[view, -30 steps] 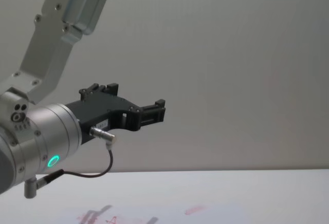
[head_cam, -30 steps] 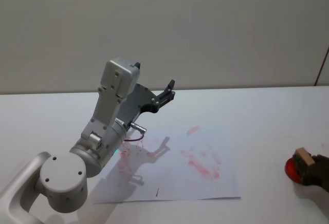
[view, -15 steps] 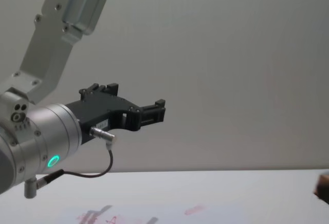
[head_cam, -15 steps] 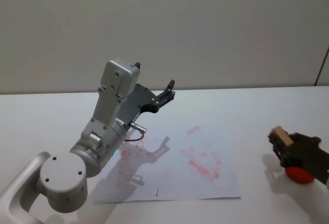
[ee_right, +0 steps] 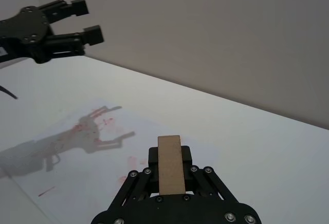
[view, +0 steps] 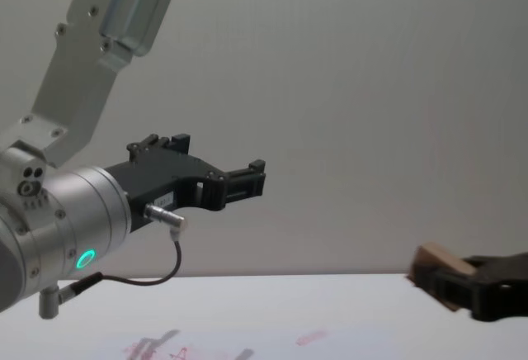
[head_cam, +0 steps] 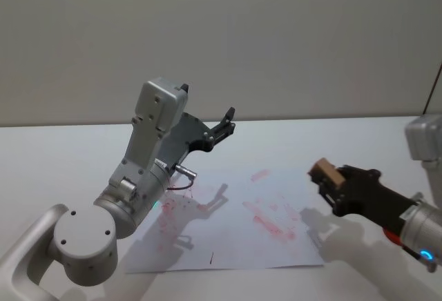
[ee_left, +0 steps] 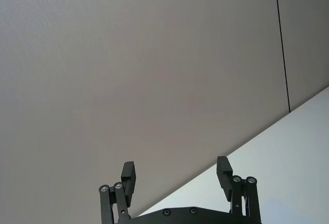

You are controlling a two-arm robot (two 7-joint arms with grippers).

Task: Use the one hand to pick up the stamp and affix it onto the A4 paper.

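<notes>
White table (head_cam: 359, 139), A4 paper (head_cam: 242, 246) flat on it. Right gripper (head_cam: 327, 182) pinches the stamp (head_cam: 324, 172) over its right edge. Left gripper (ee_left: 176, 173) is raised, fingers spread.

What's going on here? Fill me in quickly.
The right gripper is shut on the wooden stamp and holds it in the air near the right edge of the A4 paper, which lies flat on the white table and already bears red prints. The stamp is not yet pressed down. The left gripper is parked, raised above the left side of the paper, with its jaws open and nothing between them.
</notes>
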